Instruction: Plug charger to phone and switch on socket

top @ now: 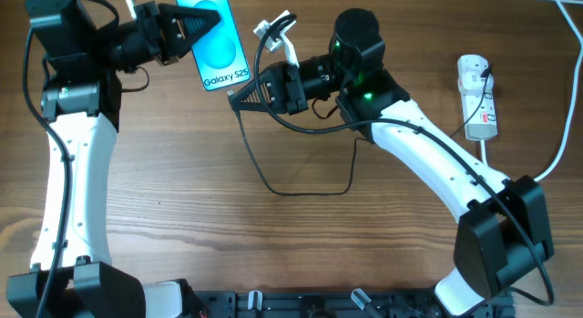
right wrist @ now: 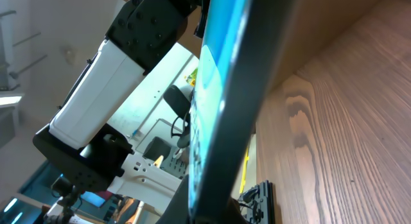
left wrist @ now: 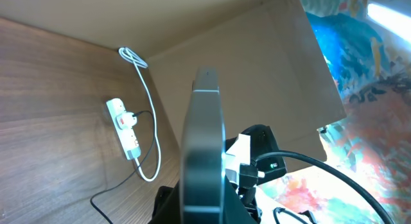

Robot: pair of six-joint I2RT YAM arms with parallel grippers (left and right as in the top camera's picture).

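Observation:
The phone (top: 219, 54), blue screen reading "Galaxy S25", is lifted off the table at the back left. My left gripper (top: 209, 25) is shut on its upper half. In the left wrist view the phone (left wrist: 204, 140) rises edge-on from the jaws. My right gripper (top: 233, 97) is shut and holds the charger plug just short of the phone's lower edge. The thin dark charger (top: 305, 191) cable runs out from its fingertips and loops over the table; its plug tip is hidden. In the right wrist view the phone (right wrist: 225, 89) fills the middle. The white socket (top: 478, 97) lies at the far right.
A thick white cord (top: 551, 163) curves from the socket toward the back right corner. The socket (left wrist: 125, 129) and its cord (left wrist: 146, 89) also show in the left wrist view, with a white plug in the strip. The two arms nearly meet at the phone.

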